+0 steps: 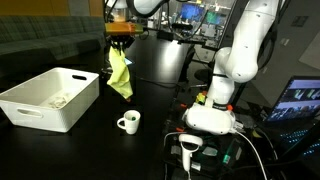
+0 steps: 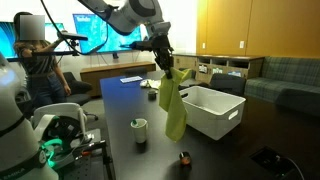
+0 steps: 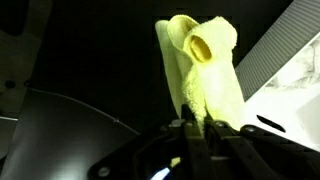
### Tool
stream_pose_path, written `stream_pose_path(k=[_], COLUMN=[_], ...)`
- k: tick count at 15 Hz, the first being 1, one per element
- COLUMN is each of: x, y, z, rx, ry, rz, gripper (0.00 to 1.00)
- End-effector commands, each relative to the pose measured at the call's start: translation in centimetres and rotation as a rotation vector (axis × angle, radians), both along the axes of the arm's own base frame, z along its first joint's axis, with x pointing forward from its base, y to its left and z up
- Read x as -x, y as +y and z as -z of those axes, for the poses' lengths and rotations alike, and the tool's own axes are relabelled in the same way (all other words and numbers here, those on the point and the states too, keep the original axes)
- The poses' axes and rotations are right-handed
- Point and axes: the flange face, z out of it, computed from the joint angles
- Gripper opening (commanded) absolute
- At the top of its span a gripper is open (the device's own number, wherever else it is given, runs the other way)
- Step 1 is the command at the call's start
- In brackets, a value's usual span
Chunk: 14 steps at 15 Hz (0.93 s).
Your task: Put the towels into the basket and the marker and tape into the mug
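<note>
Step in hand: towel into basket. The fingers (image 3: 216, 134) are clamped on the top of the one yellow towel (image 1: 121, 75). It hangs clear of the worktop (image 1: 165, 75), just beside the one white basket (image 1: 30, 108) and not over it yet. Next move probably calls for carrying it across above the opening, then letting go. One pale cloth (image 1: 60, 98) seems to lie inside, probably the second towel. One mug (image 1: 128, 122) stands upright near the basket. The marker seems to stand in the mug, and the tape lies on the table.

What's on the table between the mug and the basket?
Nothing: in an exterior view the table between mug and basket is bare; only the yellow towel, held by the gripper, hangs above it.
</note>
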Motion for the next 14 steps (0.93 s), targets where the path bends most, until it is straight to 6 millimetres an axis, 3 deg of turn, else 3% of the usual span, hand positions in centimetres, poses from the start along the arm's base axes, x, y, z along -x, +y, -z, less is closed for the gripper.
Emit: stream_pose_path(k=[1, 8, 13, 14], x=[0.3, -1.9, -4.8, -7.8], y=[2.9, 7.1, 8.2, 7.1], z=[-4.2, -8.8, -9.7, -10.1], rx=[0.032, 0.011, -0.055, -0.063], ry=[-0.029, -0.045, -0.051, -0.048], rz=[-0.014, -0.091, -0.172, -0.19], gripper=[0.02, 0.02, 0.02, 0.02])
